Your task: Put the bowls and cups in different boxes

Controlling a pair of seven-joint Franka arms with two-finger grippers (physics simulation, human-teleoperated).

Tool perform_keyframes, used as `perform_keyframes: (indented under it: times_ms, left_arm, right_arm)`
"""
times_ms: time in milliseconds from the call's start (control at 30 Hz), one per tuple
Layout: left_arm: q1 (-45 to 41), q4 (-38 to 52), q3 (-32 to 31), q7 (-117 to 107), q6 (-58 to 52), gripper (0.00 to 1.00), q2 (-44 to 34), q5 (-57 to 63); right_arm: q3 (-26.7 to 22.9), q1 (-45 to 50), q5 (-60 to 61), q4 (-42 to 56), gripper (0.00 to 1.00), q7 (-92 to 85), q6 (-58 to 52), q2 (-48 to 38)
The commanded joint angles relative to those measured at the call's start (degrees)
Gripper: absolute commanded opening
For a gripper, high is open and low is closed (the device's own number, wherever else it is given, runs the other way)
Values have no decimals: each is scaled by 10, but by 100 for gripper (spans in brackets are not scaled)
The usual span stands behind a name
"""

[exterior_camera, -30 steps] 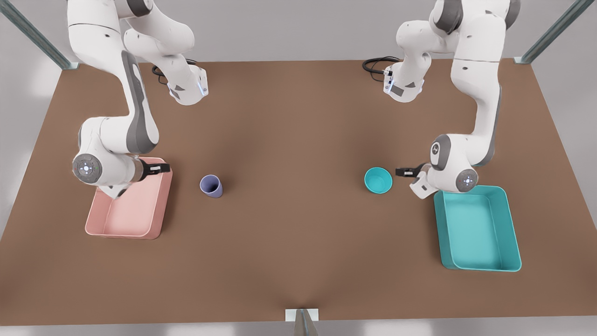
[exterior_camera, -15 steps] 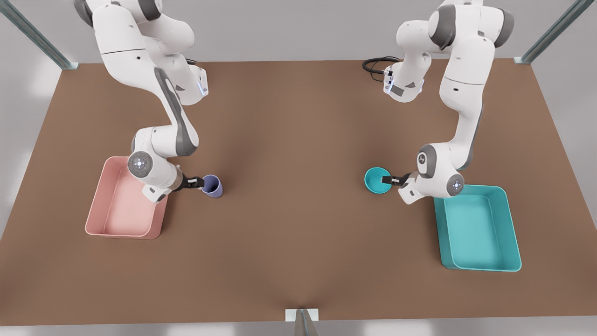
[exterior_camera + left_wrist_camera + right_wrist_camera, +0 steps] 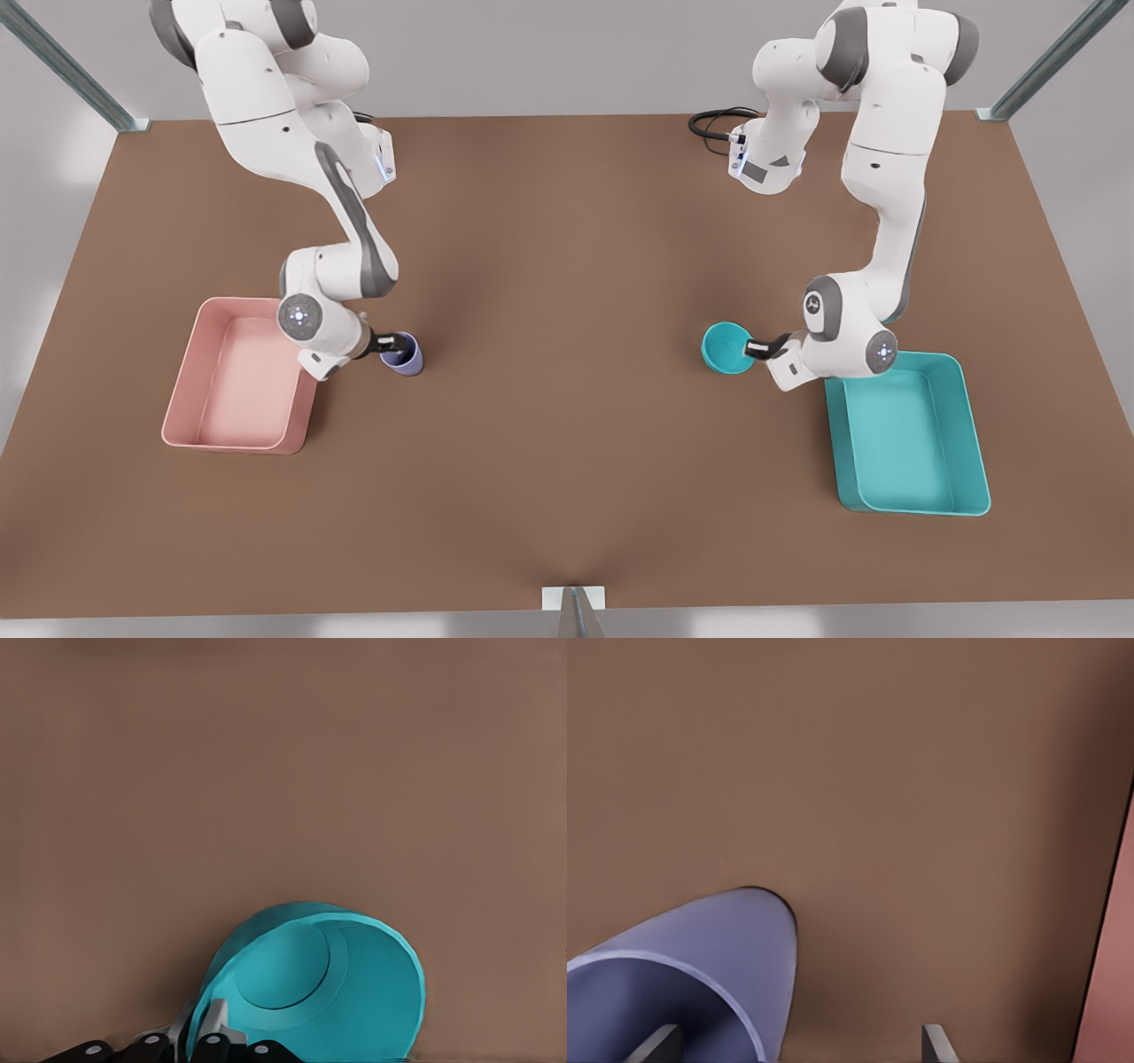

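Note:
The teal bowl (image 3: 726, 347) sits tilted just left of the teal box (image 3: 904, 434) in the front view. My left gripper (image 3: 757, 347) is shut on the bowl's near rim; the left wrist view shows the bowl (image 3: 310, 992) tipped, with the left gripper (image 3: 205, 1026) pinching its edge. The lavender cup (image 3: 404, 354) stands upright beside the pink box (image 3: 239, 399). My right gripper (image 3: 390, 342) is open at the cup's rim. In the right wrist view one finger (image 3: 656, 1043) is inside the cup (image 3: 700, 939) and the other finger (image 3: 935, 1043) is outside it.
The brown table (image 3: 567, 266) stretches wide between the two arms. Both boxes hold nothing. A black cable (image 3: 713, 120) lies at the far edge near one arm's base. The pink box's wall (image 3: 1112, 992) shows at the edge of the right wrist view.
The right gripper swung from over the pink box to the cup's rim. The left gripper reached the bowl, shut on its rim, and the bowl tilted and shifted slightly toward the teal box.

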Motion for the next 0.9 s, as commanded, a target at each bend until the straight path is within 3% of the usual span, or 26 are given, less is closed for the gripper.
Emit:
perform_keyframes:
  times_ms: [0, 67, 100, 133, 167, 200, 433, 533, 667, 767, 800, 867]
  left_arm:
    - [5, 56, 43, 39, -127, 21, -33, 80]
    - [20, 184, 56, 28, -171, 21, -24, 183]
    - [58, 268, 61, 29, -228, 21, 23, 182]
    - [91, 364, 61, 32, -281, 21, 77, 184]
    - [99, 367, 75, 46, -273, 21, 84, 185]
    - [103, 367, 89, 56, -265, 21, 89, 193]
    - [118, 366, 122, 56, -188, 21, 162, 193]
    - [117, 367, 121, 56, -150, 21, 189, 186]
    - [112, 363, 120, 55, -96, 21, 235, 159]
    - [110, 362, 119, 55, -88, 21, 252, 158]
    - [109, 362, 119, 55, -88, 32, 252, 158]
    - [109, 363, 119, 57, -89, 91, 247, 160]
  right_arm:
    - [0, -2, 3, 1, 100, 19, 6, 9]
    - [0, -1, 3, 5, 100, 19, 6, 23]
    - [0, 0, 3, 7, 94, 19, 7, 25]
    - [0, -1, 5, 7, 50, 18, 6, 24]
    - [0, -1, 8, 8, 27, 18, 6, 24]
    - [0, 0, 13, 14, 21, 18, 1, 24]
    - [0, 17, 37, 30, 21, 26, -1, 22]
    - [-3, -2, 39, 81, 21, -6, -51, -43]
    - [-11, -133, 21, 207, 21, -158, -238, -52]
    - [-22, -202, -36, 216, 21, -240, -243, -45]
    - [-23, -217, -40, 218, 21, -250, -241, -38]
    - [-23, -235, -54, 237, 21, -254, -235, -2]
